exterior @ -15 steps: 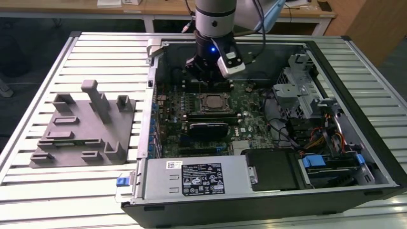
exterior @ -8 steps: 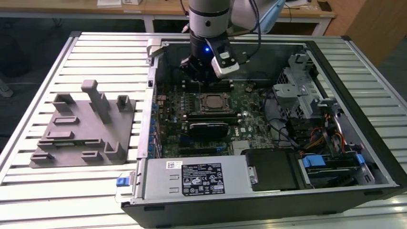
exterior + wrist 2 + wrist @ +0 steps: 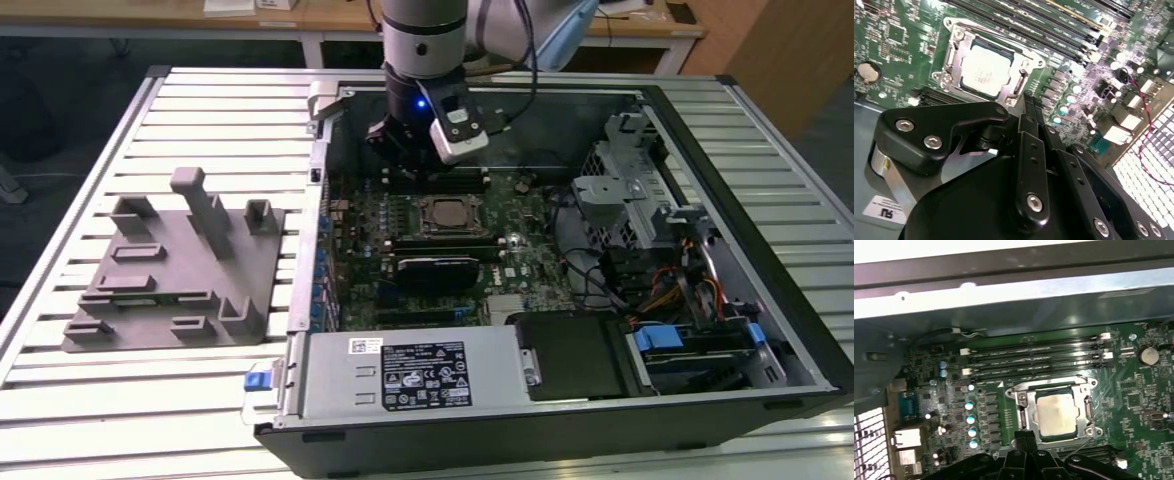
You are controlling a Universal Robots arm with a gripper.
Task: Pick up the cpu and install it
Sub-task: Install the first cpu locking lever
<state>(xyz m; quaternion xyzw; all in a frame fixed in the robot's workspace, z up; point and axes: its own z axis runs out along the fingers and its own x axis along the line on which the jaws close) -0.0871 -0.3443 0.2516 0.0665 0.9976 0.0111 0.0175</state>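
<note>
In the metal-framed socket (image 3: pixel 1050 385) of the green motherboard (image 3: pixel 1134 395) I see the small square silver-topped cpu (image 3: pixel 1055 412) lying flat. Just to its far side my black gripper (image 3: pixel 1030 100) hovers, fingers pressed together, empty. Placement looks done to me; I can't judge the latch.

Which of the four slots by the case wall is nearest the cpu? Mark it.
The slot bordering the socket frame; the other three lie farther from the cpu.
</note>
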